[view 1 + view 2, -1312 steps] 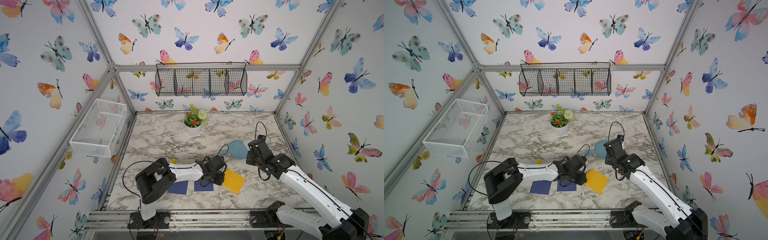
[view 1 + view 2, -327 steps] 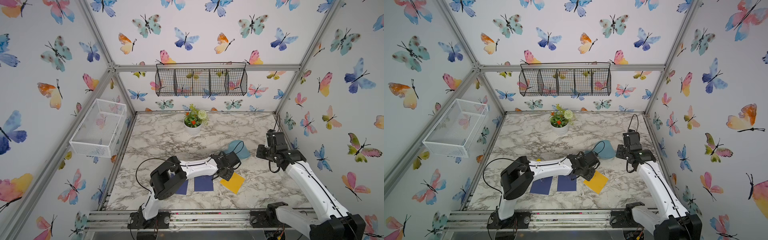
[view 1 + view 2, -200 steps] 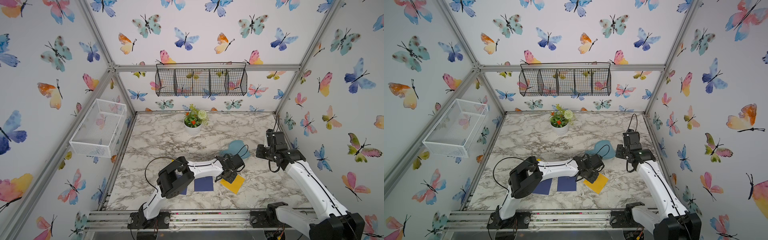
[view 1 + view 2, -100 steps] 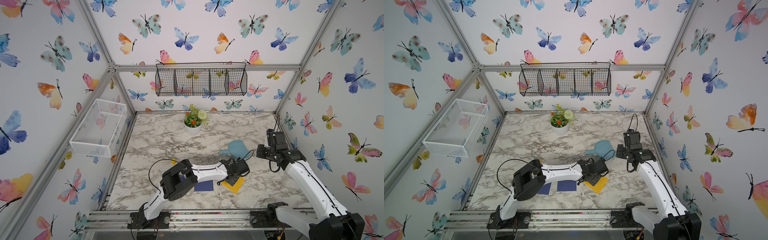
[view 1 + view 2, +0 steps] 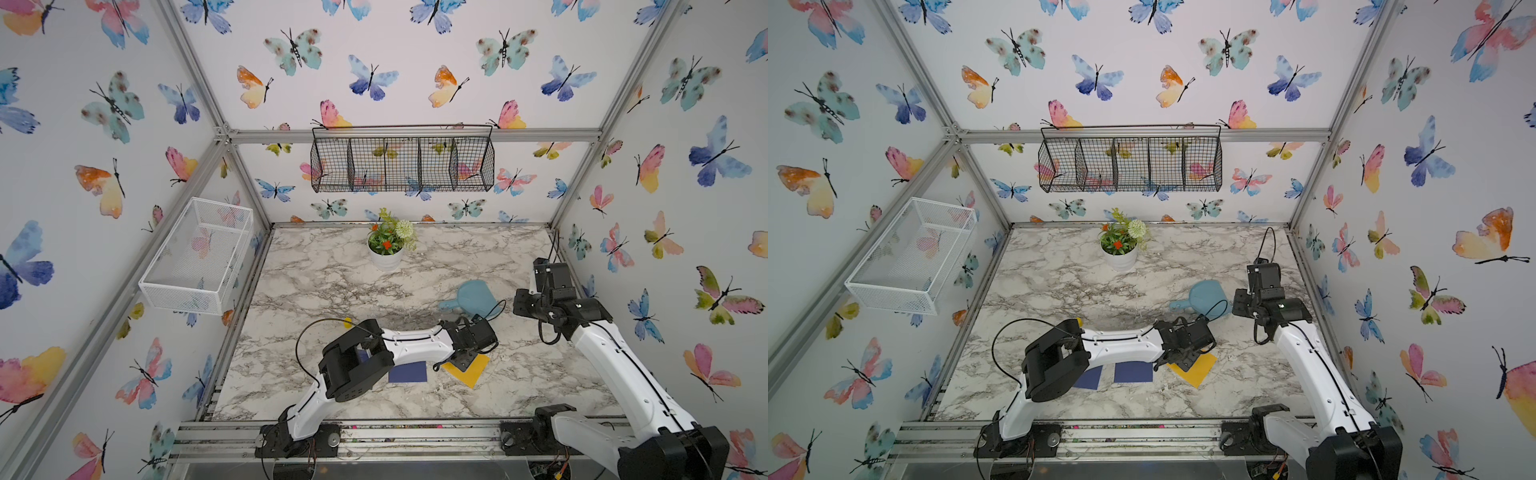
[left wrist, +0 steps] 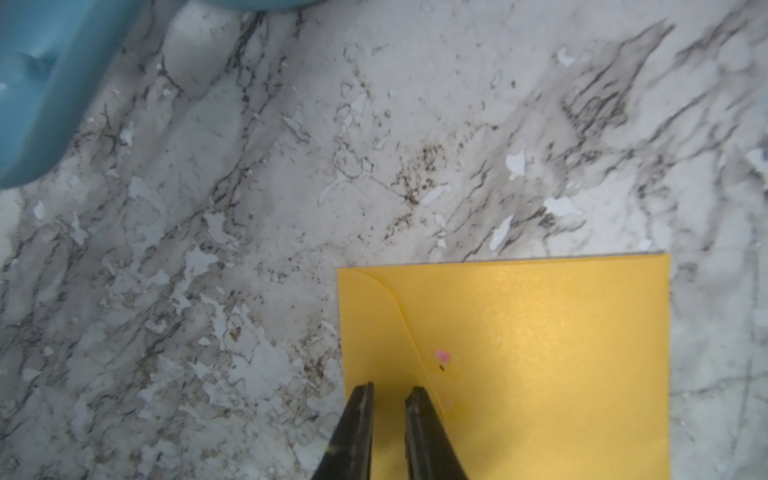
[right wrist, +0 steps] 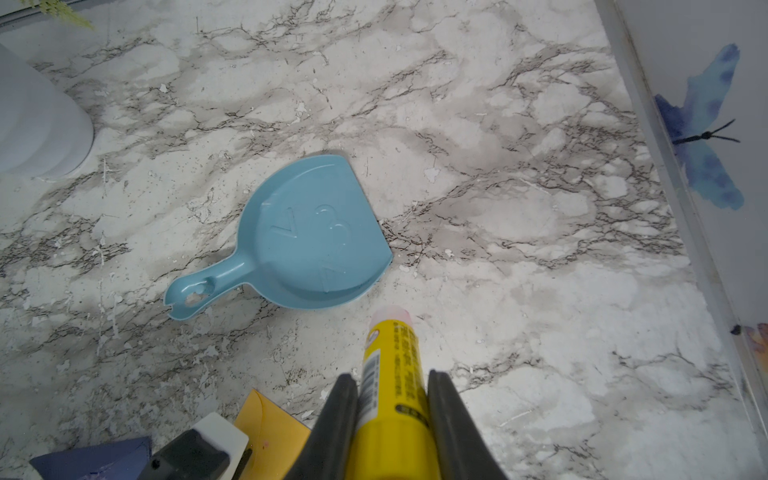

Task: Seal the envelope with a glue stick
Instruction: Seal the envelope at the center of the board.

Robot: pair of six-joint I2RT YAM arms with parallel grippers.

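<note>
Sealing appears nearly complete: the envelope [image 5: 473,372], at 6 o'clock from the dustpan [image 5: 473,295], lies with its flap apparently folded shut under the left gripper [image 6: 388,388], whose jaws are slightly parted and empty, while the right gripper [image 7: 392,376], at 3 o'clock from the dustpan, clamps the uncapped glue stick [image 7: 392,340]; final pressing likely remains.

We see a marble-patterned table [image 5: 332,282] with a white pot of artificial flowers [image 5: 385,257] near its back edge. A light blue dustpan [image 7: 316,237] lies flat on the table, well apart from the pot and toward the right wall. Two navy paper pieces [image 5: 1133,372] lie side by side near the front. A black wire basket [image 5: 402,164] hangs on the butterfly-papered back wall, and a white mesh basket [image 5: 199,257] on the left wall.
</note>
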